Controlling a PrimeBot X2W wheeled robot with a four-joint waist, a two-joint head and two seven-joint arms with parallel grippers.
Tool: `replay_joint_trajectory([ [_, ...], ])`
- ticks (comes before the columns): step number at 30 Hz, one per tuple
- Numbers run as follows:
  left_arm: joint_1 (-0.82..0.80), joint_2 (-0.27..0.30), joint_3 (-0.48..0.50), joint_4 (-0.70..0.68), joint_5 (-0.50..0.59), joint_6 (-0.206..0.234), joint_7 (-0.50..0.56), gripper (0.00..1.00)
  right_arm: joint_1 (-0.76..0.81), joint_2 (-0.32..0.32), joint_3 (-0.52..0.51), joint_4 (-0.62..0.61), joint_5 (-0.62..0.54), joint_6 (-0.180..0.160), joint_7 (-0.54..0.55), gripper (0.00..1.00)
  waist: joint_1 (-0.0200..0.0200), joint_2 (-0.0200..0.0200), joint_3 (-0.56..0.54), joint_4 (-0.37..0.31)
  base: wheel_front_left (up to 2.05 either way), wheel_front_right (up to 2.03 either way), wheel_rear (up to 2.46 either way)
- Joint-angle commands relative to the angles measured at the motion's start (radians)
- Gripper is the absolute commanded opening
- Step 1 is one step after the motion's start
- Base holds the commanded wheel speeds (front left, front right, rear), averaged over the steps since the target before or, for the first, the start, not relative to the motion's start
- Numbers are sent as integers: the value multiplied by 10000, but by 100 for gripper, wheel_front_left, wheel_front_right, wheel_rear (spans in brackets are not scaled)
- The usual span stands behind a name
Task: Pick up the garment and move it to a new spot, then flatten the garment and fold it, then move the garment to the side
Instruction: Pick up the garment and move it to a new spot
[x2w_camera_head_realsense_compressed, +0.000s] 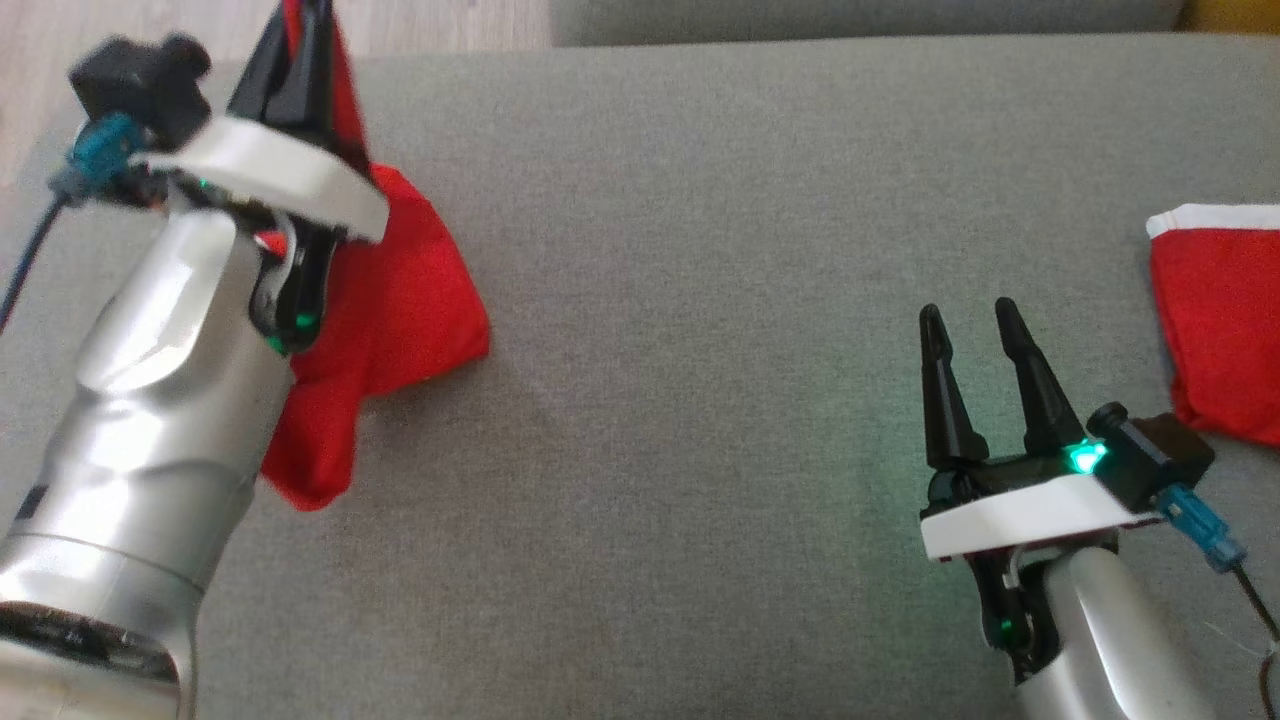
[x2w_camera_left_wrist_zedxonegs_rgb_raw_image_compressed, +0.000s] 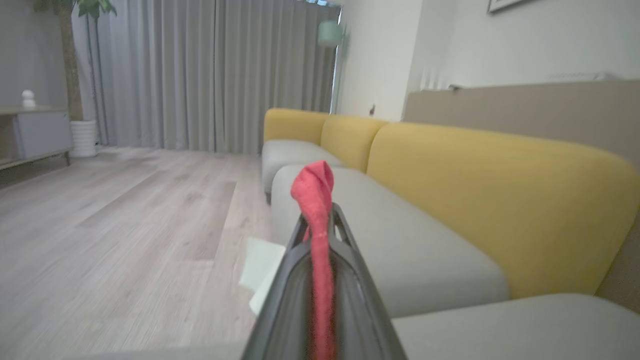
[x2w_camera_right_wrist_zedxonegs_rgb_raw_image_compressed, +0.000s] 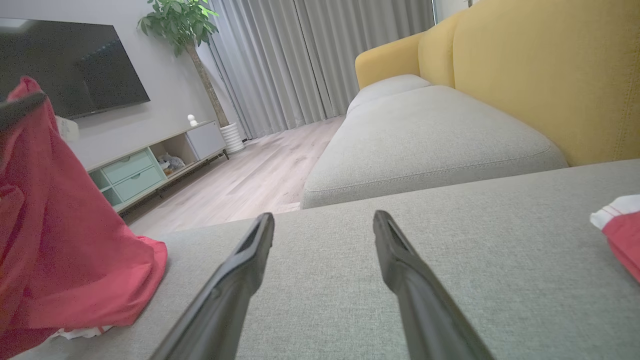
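Clenched on a bunched fold of the red garment (x2w_camera_head_realsense_compressed: 410, 290), the left hand (x2w_camera_head_realsense_compressed: 300, 45) was seen lifted at the upper left of the head view, its two dark fingers pressed close with the cloth pinched between them. From that grip the garment was hung down beside the wrist, and its lower part was spread on the grey cushion (x2w_camera_head_realsense_compressed: 700, 300), near the cushion's left edge. In the left wrist view a narrow twist of red was shown running up between the fingers and poking out past their tips. In the right wrist view the same garment was seen as a broad red sheet at the left, its hem resting on the cushion, with a little white showing under it. The right hand (x2w_camera_head_realsense_compressed: 968, 312) was held released, its fingers spread apart with nothing between them, low over the cushion at the lower right of the head view, well apart from the garment. A separate red cloth with a white band (x2w_camera_head_realsense_compressed: 1220, 320) was laid at the right edge of the head view, near the right hand but not touched by it. Behind the cushion a sofa with yellow backrests (x2w_camera_left_wrist_zedxonegs_rgb_raw_image_compressed: 500, 200) was seen, and beside it a pale wooden floor (x2w_camera_left_wrist_zedxonegs_rgb_raw_image_compressed: 125, 225)
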Motion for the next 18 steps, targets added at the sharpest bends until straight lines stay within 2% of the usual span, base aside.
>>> replay_joint_trajectory([
  [1, -550, 396, 382, -655, -82, -39, 32, 0, -115, -20, 245, -293, 75, -7, -107, 100, 2, 0, -135, -17, 0, 0, 0],
  [6, -365, 596, 644, -3098, -479, 444, 738, 0, -85, -20, 327, -357, 288, -7, -107, 100, 2, 0, -168, -294, 0, 0, 0],
  [10, -314, 694, 602, -4670, -558, 948, 1487, 0, -202, -20, 493, -444, 488, -7, -107, 100, 2, 0, -8, -797, 0, 0, 0],
  [14, -596, 767, 360, -5434, -294, 1271, 2040, 0, -467, -20, 706, -591, 734, -7, -107, 100, 2, 0, 337, -1539, 0, 0, 0],
  [18, -1184, 730, 79, -5486, 60, 1297, 2321, 0, -769, -20, 1040, -769, 1038, -7, -107, 100, 2, 0, 784, -2477, 0, 0, 0],
])
